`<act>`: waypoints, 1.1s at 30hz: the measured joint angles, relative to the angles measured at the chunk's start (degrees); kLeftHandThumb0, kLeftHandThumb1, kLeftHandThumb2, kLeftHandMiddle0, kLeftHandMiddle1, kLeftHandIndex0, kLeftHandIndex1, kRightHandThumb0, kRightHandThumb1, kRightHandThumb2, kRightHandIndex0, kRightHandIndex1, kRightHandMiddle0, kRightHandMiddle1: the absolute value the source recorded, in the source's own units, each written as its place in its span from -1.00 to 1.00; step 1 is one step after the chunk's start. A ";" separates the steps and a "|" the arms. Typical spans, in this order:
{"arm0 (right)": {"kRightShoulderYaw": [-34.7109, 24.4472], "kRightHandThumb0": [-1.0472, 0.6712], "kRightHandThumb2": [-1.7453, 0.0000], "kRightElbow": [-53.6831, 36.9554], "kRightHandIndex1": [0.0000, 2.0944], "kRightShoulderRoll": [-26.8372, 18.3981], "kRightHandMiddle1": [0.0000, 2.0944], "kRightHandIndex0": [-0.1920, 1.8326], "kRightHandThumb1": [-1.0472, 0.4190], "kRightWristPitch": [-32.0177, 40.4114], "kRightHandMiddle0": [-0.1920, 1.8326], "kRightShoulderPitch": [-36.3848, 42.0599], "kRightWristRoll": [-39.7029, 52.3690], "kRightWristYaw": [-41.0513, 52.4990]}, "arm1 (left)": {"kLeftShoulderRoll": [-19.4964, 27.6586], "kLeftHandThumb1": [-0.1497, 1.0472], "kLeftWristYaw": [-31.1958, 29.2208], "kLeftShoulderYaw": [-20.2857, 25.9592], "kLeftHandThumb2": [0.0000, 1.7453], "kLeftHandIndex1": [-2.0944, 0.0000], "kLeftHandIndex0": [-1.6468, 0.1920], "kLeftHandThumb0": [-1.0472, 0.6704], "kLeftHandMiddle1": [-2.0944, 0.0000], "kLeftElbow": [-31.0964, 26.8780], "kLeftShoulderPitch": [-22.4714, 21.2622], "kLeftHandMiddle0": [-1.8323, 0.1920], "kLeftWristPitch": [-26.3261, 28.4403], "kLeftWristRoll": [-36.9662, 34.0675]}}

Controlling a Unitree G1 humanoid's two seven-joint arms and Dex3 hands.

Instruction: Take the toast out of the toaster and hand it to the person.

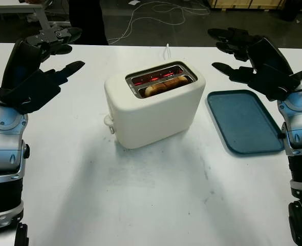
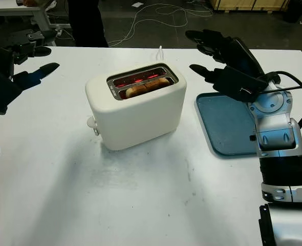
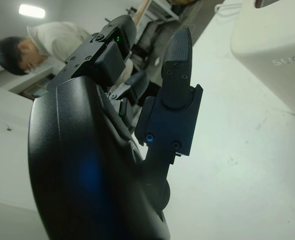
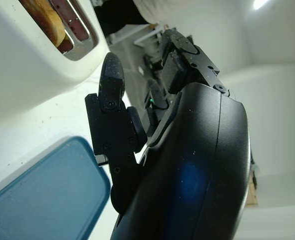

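The toaster [image 1: 155, 105] stands in the middle of the white bench [image 1: 141, 205], its slots glowing red. The toast [image 1: 161, 85] sits low in the nearer slot, only its top edge showing, so it is not yet out. The left hand [image 1: 36, 72] hovers open to the left of the toaster, well apart from it, holding nothing. The right hand [image 2: 222, 61] hangs open to the right, above the far end of the blue tray [image 1: 245, 120], also holding nothing. Both seem poised on either side, ready to reach in. A person [image 3: 35, 42] shows beyond the left hand, probably waiting to receive the toast.
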 measured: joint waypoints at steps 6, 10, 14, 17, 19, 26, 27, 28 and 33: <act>0.05 -0.03 0.60 0.00 -0.99 0.00 -1.00 -0.39 -0.83 0.00 -0.42 0.00 -0.12 0.00 | 0.00 0.79 0.00 0.01 -0.84 0.93 0.16 -0.27 0.24 0.00 0.00 0.55 -0.01 -0.04; 0.07 -0.05 0.60 0.00 -1.00 0.00 -1.00 -0.40 -0.83 0.01 -0.42 0.00 -0.17 0.00 | 0.00 0.79 0.00 0.02 -0.83 0.93 0.16 -0.26 0.23 0.00 0.00 0.55 0.00 -0.09; 0.07 -0.05 0.60 -0.01 -0.99 0.00 -1.00 -0.40 -0.83 0.01 -0.42 0.00 -0.17 0.00 | 0.00 0.79 0.00 0.02 -0.83 0.93 0.16 -0.25 0.23 0.00 0.00 0.55 0.01 -0.10; 0.08 -0.04 0.60 -0.01 -0.99 0.00 -0.99 -0.39 -0.83 0.01 -0.41 0.00 -0.20 0.00 | 0.00 0.79 0.00 0.02 -0.83 0.93 0.16 -0.27 0.22 0.02 0.00 0.53 -0.02 -0.10; 0.13 -0.03 0.60 -0.01 -0.99 0.00 -0.99 -0.39 -0.83 0.01 -0.41 0.00 -0.35 0.00 | 0.00 0.79 0.00 0.02 -0.83 0.93 0.16 -0.27 0.23 0.06 0.00 0.54 -0.06 -0.09; 0.16 -0.05 0.60 -0.01 -0.99 0.00 -1.00 -0.39 -0.83 0.01 -0.42 0.00 -0.35 0.00 | 0.00 0.79 0.00 0.02 -0.83 0.93 0.16 -0.25 0.24 0.06 0.00 0.56 -0.05 -0.03; 0.17 -0.04 0.60 -0.01 -0.99 0.00 -1.00 -0.39 -0.83 0.01 -0.42 0.00 -0.35 0.00 | 0.00 0.79 0.00 0.02 -0.83 0.93 0.16 -0.26 0.24 0.06 0.00 0.56 -0.05 -0.03; 0.17 -0.04 0.60 -0.01 -0.99 -0.01 -1.00 -0.39 -0.83 0.01 -0.42 0.00 -0.35 0.00 | 0.00 0.79 0.00 0.02 -0.83 0.93 0.16 -0.25 0.24 0.06 0.00 0.56 -0.05 -0.03; 0.21 -0.02 0.60 -0.01 -0.99 -0.01 -1.00 -0.39 -0.83 0.01 -0.42 -0.01 -0.46 0.01 | 0.00 0.79 0.00 0.05 -0.83 0.93 0.16 -0.25 0.23 0.07 0.00 0.56 -0.06 -0.14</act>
